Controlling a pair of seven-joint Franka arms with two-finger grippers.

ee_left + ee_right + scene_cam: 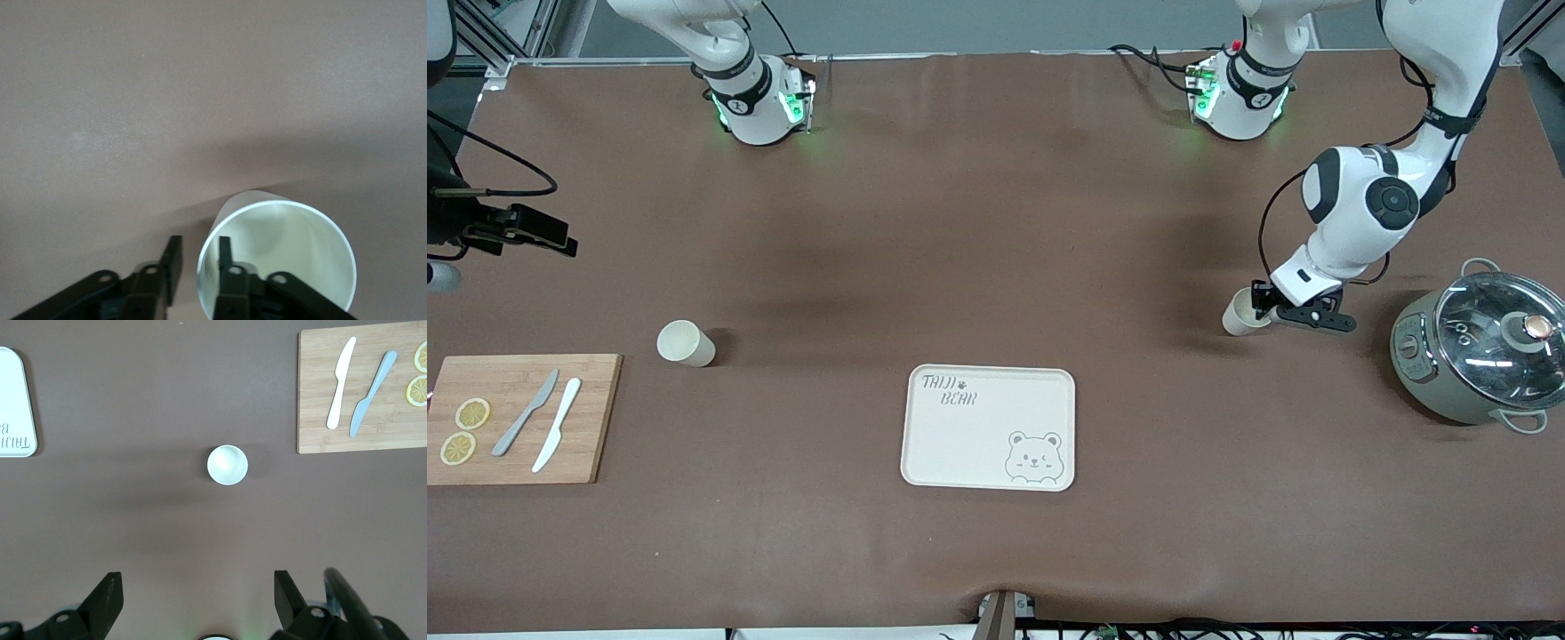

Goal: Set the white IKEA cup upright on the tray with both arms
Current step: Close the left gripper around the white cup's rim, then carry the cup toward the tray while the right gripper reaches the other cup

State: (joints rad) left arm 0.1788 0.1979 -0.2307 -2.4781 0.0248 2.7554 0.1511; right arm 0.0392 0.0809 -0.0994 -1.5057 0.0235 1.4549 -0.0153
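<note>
A white cup stands upright on the brown table near the left arm's end. My left gripper is at its mouth. In the left wrist view the gripper straddles the wall of the cup, one finger inside and one outside. The jaws are narrow, with a thin gap showing on each side of the wall. A second white cup stands upright toward the right arm's end. My right gripper hangs wide open high over the table, holding nothing. The cream tray with the bear drawing carries nothing.
A grey-green cooker pot with a glass lid stands close to the left gripper at the table's end. A wooden cutting board holds two knives and lemon slices beside the second cup.
</note>
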